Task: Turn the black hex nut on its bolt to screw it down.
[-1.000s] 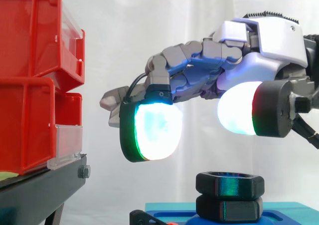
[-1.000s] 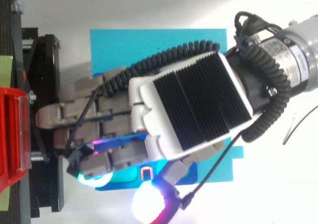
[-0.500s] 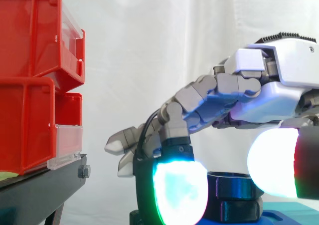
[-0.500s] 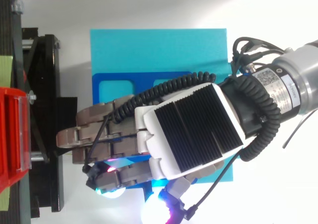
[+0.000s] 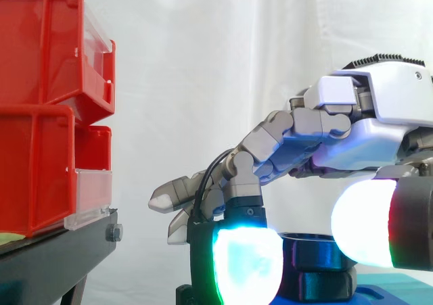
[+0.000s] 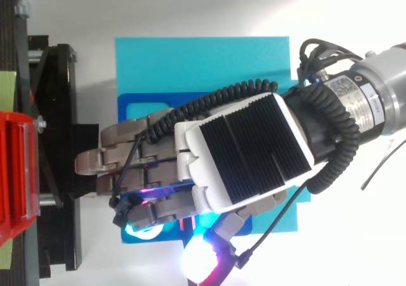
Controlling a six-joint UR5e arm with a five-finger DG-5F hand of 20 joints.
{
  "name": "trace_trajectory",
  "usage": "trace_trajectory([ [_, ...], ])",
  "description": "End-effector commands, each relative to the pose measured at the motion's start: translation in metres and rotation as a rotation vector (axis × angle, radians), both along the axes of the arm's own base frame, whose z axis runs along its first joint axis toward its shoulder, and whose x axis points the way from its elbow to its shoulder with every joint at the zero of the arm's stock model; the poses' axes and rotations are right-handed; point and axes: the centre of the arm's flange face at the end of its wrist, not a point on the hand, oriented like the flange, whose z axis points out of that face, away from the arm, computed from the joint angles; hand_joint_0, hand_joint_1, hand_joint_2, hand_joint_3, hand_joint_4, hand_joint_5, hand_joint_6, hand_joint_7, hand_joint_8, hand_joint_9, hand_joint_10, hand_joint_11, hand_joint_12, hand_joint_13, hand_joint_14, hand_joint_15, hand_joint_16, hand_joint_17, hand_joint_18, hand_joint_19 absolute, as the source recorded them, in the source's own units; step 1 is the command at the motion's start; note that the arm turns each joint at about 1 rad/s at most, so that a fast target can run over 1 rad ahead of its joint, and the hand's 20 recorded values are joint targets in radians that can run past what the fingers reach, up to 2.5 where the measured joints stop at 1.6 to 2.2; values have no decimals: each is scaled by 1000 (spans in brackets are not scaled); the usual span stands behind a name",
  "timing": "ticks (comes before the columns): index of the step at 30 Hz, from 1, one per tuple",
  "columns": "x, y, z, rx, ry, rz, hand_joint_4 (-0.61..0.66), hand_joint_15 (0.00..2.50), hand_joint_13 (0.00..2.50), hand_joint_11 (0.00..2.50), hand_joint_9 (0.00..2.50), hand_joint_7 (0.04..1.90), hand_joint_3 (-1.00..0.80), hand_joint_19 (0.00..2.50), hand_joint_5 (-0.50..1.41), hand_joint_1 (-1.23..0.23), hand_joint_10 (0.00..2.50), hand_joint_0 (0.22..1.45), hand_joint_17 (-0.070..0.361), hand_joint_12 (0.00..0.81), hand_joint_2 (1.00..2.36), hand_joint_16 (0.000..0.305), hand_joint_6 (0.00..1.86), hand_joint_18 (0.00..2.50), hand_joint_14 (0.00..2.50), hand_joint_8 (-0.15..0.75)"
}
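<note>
Your hand (image 5: 371, 122) sits low around the black hex nut (image 5: 315, 252) on its bolt above the cyan plate (image 6: 203, 58), grip untellable; it looks stiff, light and slick, so pinch opposite flats.

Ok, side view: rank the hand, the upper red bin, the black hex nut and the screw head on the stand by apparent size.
1. hand, also nearest the camera
2. upper red bin
3. black hex nut, partly hidden behind the hand
4. screw head on the black stand
</note>
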Motion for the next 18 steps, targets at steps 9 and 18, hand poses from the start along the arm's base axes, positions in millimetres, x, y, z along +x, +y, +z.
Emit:
trace_trajectory([
  [9, 1, -1, 4, -6, -6, 10, 270, 0, 276, 246, 468, 707, -500, 191, -197, -449, 6, 517, 113, 351, 1000, 50, 843, 277, 0, 325],
  [18, -4, -10, 4, -40, 18, 8, 283, 0, 289, 256, 465, 694, -500, 183, -203, -451, 6, 516, 108, 347, 1000, 48, 848, 269, 0, 326],
])
